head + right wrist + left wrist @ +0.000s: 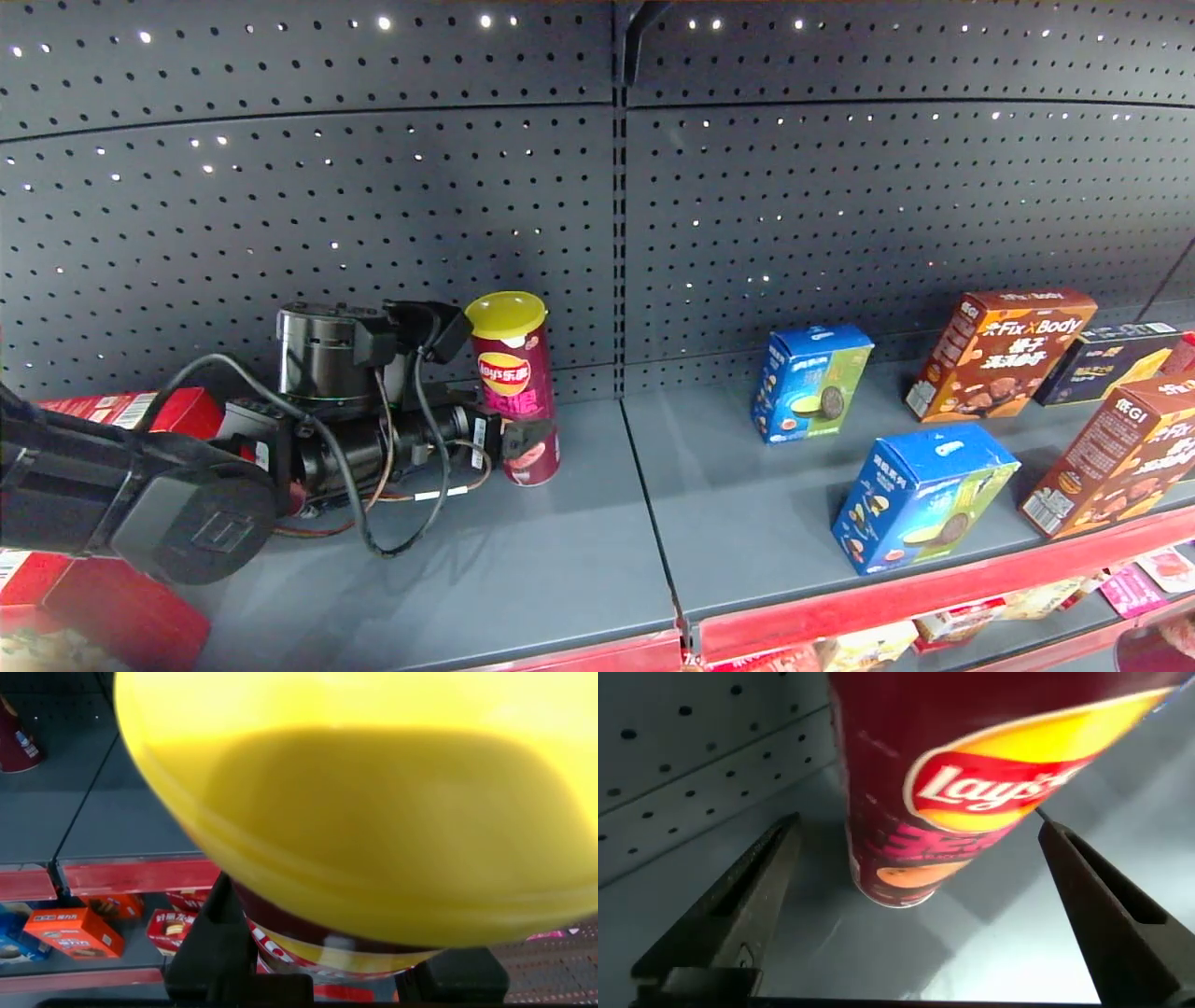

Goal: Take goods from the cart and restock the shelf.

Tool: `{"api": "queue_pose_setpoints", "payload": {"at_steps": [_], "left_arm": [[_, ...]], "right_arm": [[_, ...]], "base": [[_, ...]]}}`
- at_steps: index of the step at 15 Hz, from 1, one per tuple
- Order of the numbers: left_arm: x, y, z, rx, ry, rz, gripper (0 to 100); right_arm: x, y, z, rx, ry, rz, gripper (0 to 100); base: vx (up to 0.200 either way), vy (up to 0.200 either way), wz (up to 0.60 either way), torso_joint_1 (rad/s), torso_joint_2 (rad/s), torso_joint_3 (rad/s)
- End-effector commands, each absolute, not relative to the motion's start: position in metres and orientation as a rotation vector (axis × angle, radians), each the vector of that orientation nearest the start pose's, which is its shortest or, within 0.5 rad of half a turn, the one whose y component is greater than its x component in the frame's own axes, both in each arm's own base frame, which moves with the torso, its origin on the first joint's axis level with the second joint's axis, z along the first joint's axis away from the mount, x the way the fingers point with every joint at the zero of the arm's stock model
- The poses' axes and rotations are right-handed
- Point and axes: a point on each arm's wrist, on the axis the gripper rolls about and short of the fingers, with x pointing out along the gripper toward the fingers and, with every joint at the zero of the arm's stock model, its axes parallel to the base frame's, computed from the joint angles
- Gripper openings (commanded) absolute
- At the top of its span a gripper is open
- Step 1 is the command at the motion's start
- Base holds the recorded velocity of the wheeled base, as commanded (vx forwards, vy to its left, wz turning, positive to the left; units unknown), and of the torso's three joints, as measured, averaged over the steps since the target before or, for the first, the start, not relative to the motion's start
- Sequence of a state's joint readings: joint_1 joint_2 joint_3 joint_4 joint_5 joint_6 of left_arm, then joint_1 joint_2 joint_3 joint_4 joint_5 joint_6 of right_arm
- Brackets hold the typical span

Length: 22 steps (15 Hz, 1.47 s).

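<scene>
Yellow-lidded second chip can (374,812) sits closest, its maroon body clamped between the right gripper's (336,963) fingers. On the grey shelf (523,560) the chip can (512,373) stands upright, and the left gripper (527,437) is spread wide on either side of it. Two blue cookie boxes (810,381) stand well right of that can.

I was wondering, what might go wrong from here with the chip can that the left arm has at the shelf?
The open fingers of the left gripper straddle the tall maroon cylindrical chip can with a yellow lid, upright on the grey metal shelf; a skewed pull-back might clip and topple it. The right gripper holds a second yellow-lidded can whose lid blocks much of its wrist view, so placing it may be poorly guided.
</scene>
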<state>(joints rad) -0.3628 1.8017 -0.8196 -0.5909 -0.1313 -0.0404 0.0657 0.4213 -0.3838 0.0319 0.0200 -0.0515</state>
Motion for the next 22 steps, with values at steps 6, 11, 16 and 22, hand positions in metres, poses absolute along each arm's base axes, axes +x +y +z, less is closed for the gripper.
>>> {"api": "queue_pose_setpoints", "payload": {"at_steps": [6, 11, 16, 22], "left_arm": [[0.297, -0.132, 0.15, 0.024, 0.394, -0.404, 100], [0.294, -0.139, 0.155, -0.017, 0.384, -0.362, 100], [0.293, -0.139, 0.154, -0.037, 0.39, -0.342, 100], [0.291, -0.117, 0.16, -0.072, 0.373, -0.48, 100]], "right_arm": [[0.006, 0.001, 0.182, -0.057, 0.076, 0.091, 0], [0.006, 0.001, 0.181, -0.057, 0.074, 0.089, 0], [0.006, 0.001, 0.182, -0.071, 0.075, 0.092, 0], [0.006, 0.001, 0.182, -0.071, 0.074, 0.092, 0]], "base": [[0.0, 0.0, 0.0, 0.0, 0.0, 0.0], [0.0, 0.0, 0.0, 0.0, 0.0, 0.0], [0.0, 0.0, 0.0, 0.0, 0.0, 0.0], [0.0, 0.0, 0.0, 0.0, 0.0, 0.0]]}}
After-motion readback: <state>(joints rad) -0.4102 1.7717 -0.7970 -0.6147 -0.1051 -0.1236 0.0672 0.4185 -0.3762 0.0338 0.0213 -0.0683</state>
